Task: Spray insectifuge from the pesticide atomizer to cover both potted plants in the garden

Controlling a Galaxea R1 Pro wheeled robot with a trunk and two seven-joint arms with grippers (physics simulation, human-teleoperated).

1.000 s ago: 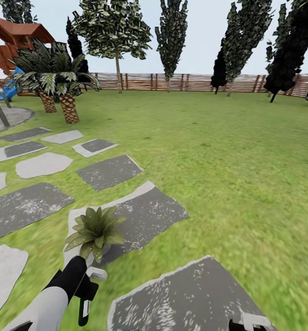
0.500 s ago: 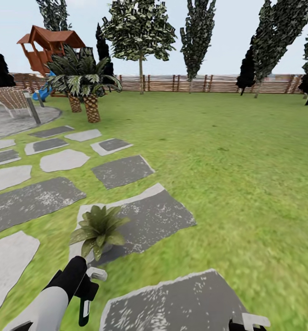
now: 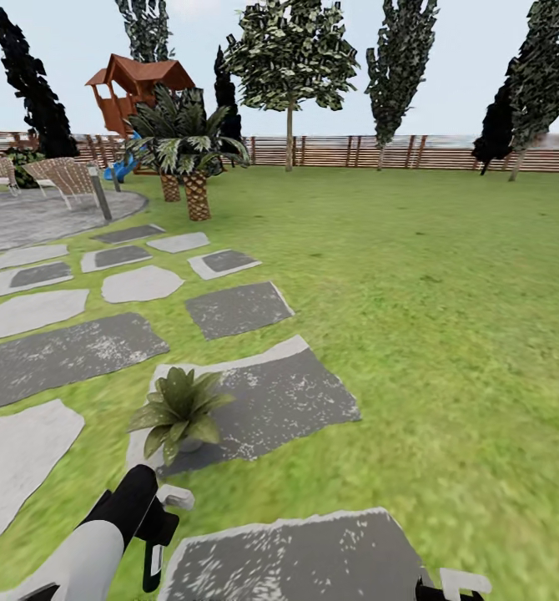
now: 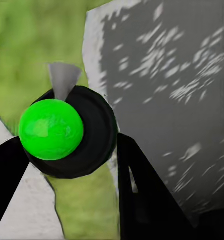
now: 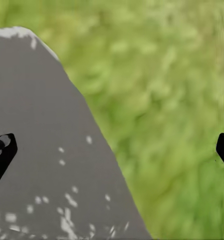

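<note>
One small potted plant [image 3: 179, 411] with broad pointed green leaves stands on a flat grey stepping stone [image 3: 267, 401] just ahead of the left gripper [image 3: 157, 534], whose black fingers [image 4: 142, 200] are closed around a dark round bottle with a bright green top [image 4: 61, 132], which I judge to be the pesticide atomizer. To spray well, I think the arm should bring the nozzle over the middle of the leaves and sweep slowly across them all. The right gripper [image 5: 112, 150] hangs with its jaws wide apart and empty above another grey stone [image 5: 46, 150] and the green lawn [image 5: 167, 100].
</note>
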